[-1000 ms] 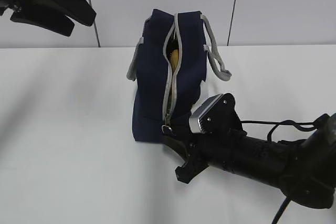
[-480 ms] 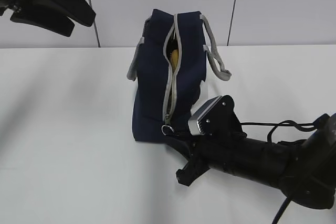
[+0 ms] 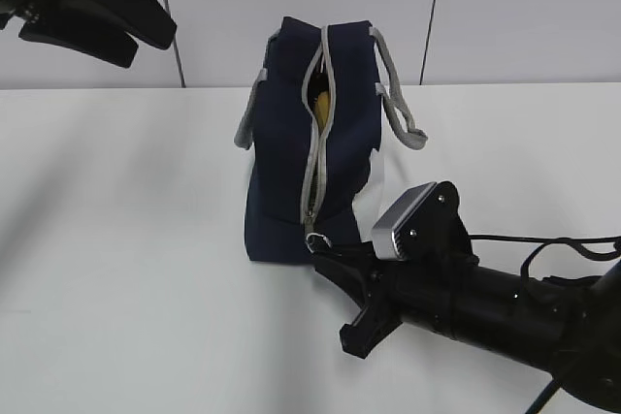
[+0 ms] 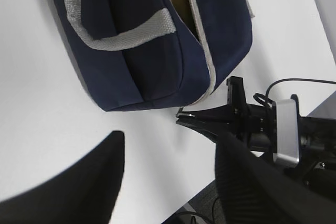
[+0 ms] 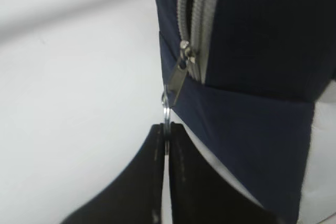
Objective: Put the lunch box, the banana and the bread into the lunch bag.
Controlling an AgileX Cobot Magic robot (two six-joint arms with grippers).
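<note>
Rightward and nearer, my right gripper point(image 5: 167, 145) has drawn back, jaws pinched on the ring pull point(image 5: 166, 109).
Lunch bag point(image 3: 291, 143) stands mid-tabletop point(image 3: 126, 239), soft and floppy; left gripper point(image 4: 168, 182) hangs spread, empty.

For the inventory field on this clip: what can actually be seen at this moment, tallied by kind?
Lunch bag: 1
Food showing through the part-open zipper, a yellow-brown sliver I cannot identify: 1
Ring pull, pinched by the right gripper: 1
Grey strap handles: 2
Grippers, counting the left gripper: 2
Total: 7
</note>
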